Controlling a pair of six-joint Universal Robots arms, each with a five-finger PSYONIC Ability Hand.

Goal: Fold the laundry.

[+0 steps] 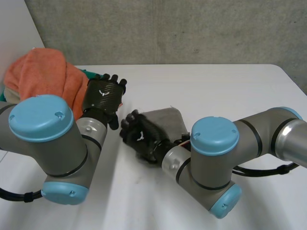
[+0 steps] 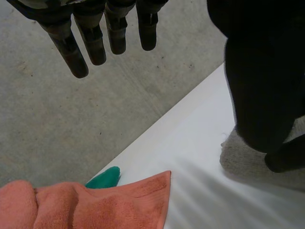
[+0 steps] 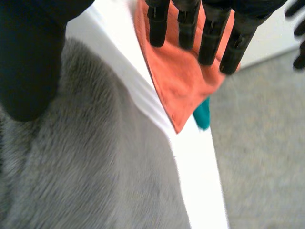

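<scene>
The grey cloth [image 1: 168, 120] is seen flat on the desk [image 1: 216, 91] under the right robot hand [image 1: 141, 136], its fingers straight and spread, probably for smoothing, while the left robot hand [image 1: 103, 96], likewise spread and empty, is poised beside the orange towel pile [image 1: 43, 76], presumably kept aside for later folding.

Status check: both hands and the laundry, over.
Left hand open, beside orange towel. Right hand open over grey cloth, no grip. Green cloth beside orange towel.

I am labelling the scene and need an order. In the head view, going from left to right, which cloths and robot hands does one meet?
Orange towel → left robot hand → right robot hand → grey cloth.
</scene>
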